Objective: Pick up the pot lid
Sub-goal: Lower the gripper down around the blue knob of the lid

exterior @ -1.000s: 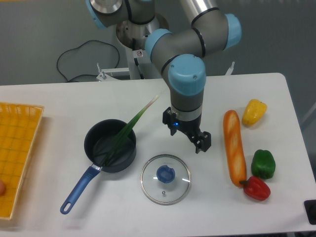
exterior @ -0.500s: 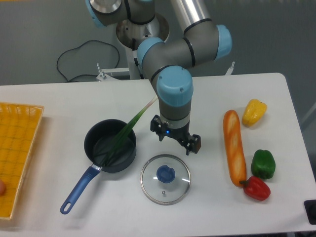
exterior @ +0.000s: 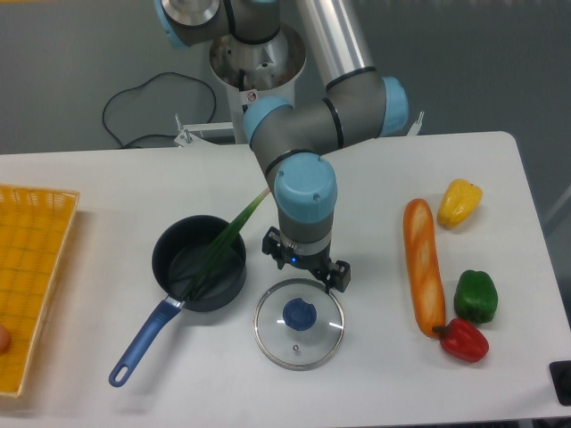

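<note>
gripper (exterior: pixel 308 267) near blue knob (exterior: pixel 300 315), fingers spread apart. pot lid (exterior: pixel 306 351) flat on table (exterior: pixel 214 374), knob up, between black pot (exterior: pixel 218 297) and long orange bread loaf (exterior: pixel 426 272).

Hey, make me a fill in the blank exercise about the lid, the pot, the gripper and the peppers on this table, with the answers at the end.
The knob on the clear lid is ___ in color.
The pot beside the lid is ___ in color.
The gripper over the lid is ___, not shut.
The pepper lowest in the picture is ___ in color.

Missing words: blue; black; open; red.
</note>
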